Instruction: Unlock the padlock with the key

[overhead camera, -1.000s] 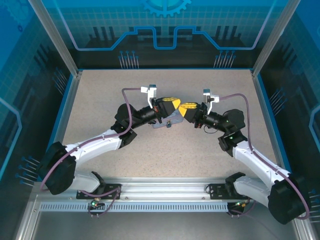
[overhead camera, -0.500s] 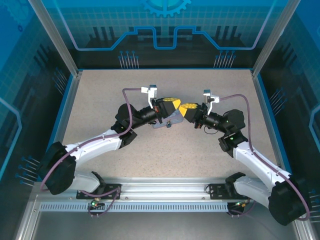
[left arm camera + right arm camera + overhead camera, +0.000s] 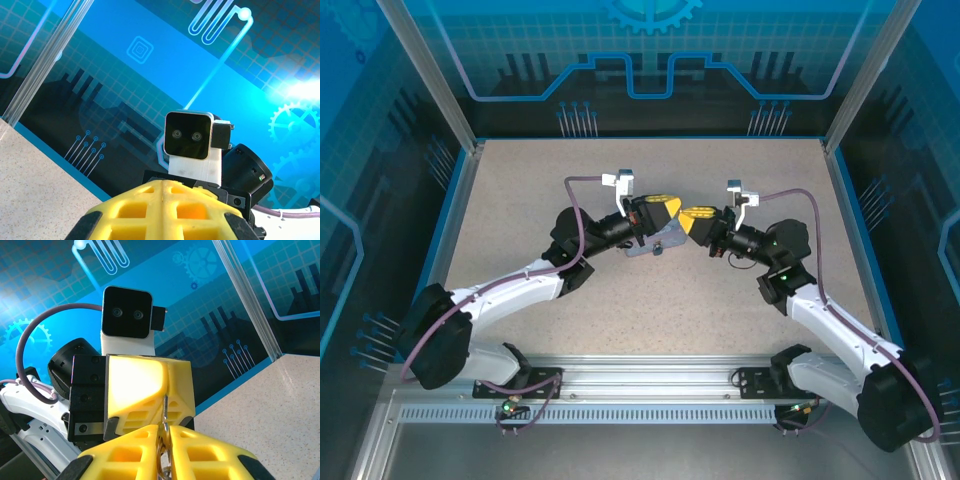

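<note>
Yellow right jaws part open around the key point(image 3: 162, 447) (left jaws fully together)

Key point(image 3: 164, 415): thin bright metal sliver. I see it edge-on in the right wrist view, upright, blade to 12 o'clock, a small loop at its 6 o'clock end. It's off the table. Top end runs up along the seam of the left gripper point(image 3: 166, 387); touching or not, I can't tell. Padlock point(image 3: 661, 248): probably the small dark bit at 6 o'clock of where the tips meet in the top view. Too small to tell the shackle state.
</note>
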